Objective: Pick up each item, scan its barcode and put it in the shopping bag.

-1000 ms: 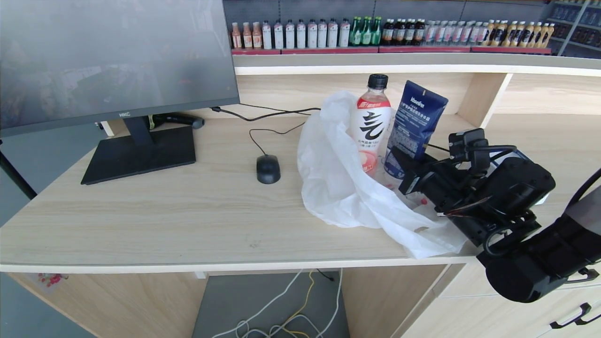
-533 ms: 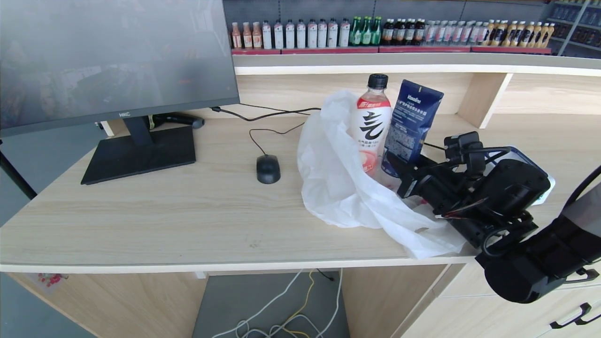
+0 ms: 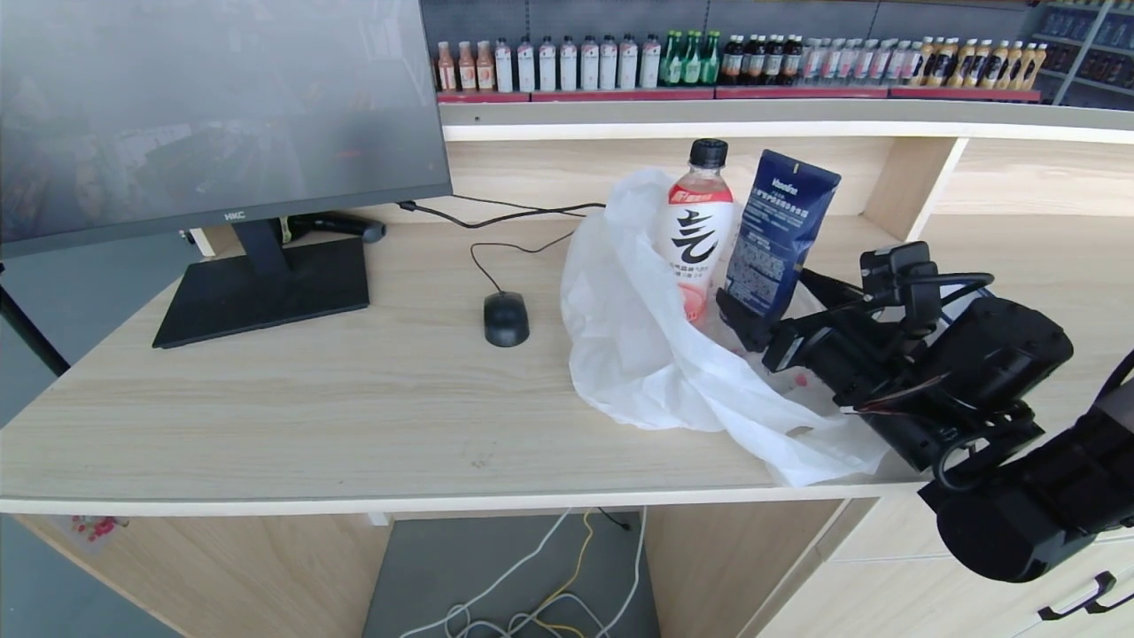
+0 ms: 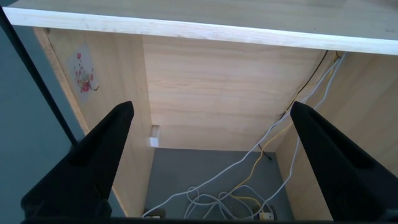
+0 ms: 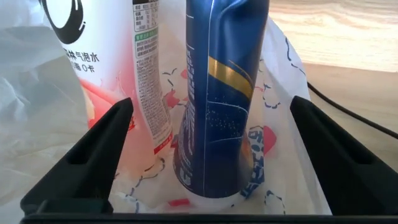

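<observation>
Shopping bag lies slumped right of centre on the worktop, with both goods standing on its spread film.

Far left, in front of the worktop's edge, the left gripper is held with its jaws wide apart and nothing between them. It is well away from the goods and looks like no hazard.

A smooth black mouse sits near the bag's left side; its thin cord could catch if the bag were dragged that way.

The bag is thin, white, crinkled plastic, limp and probably slippery. A jaw closing low might pinch the film and pull everything with it.

The bottle is a tall, rigid cylinder with a glossy label and a black cap. Its footing on loose film looks unsteady.

Just beside it stands the pouch, dark blue, glossy and soft-walled, with a narrow base. A sideways nudge would likely tip it into the bottle.

The right gripper has its jaws spread wide on either side of the pouch's base, touching neither face.
</observation>
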You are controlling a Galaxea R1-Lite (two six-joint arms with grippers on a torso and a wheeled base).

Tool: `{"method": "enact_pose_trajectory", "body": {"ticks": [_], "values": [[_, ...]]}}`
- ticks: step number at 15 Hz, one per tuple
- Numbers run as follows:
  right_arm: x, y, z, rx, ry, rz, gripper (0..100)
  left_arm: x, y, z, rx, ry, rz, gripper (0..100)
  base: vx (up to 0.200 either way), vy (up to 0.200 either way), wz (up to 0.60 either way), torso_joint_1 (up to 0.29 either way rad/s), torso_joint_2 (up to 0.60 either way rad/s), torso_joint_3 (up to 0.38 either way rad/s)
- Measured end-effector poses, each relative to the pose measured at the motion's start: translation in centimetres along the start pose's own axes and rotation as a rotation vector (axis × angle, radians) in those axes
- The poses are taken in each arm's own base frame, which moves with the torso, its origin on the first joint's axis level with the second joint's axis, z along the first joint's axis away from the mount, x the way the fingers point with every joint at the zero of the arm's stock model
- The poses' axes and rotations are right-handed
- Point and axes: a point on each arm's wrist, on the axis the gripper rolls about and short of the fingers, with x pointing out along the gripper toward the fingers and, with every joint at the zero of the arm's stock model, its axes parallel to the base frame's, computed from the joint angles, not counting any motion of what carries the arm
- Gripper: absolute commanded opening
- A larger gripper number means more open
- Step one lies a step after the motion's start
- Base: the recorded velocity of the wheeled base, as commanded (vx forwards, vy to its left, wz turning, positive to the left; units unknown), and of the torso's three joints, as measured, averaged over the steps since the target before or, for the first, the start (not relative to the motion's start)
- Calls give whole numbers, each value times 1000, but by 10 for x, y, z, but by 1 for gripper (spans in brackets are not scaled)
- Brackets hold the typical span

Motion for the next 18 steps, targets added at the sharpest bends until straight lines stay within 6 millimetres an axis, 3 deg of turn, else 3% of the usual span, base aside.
{"method": "enact_pose_trajectory", "body": {"ticks": [3,6,14,16,18], "values": [[-16,1,14,0,-9,0,100,0,0,0,-1,0,0,100,0,0,0,0,0,0],[-45,2,31,-2,-10,0,100,0,0,0,-1,0,0,100,0,0,0,0,0,0],[-173,8,66,-26,-26,-13,100,0,0,0,0,0,0,100,0,0,0,0,0,0],[-191,8,79,-23,-95,-59,100,0,0,0,-1,0,1,100,0,0,0,0,0,0],[-206,8,79,-10,-49,-75,100,0,0,0,1,0,1,100,0,0,0,0,0,0]]}}
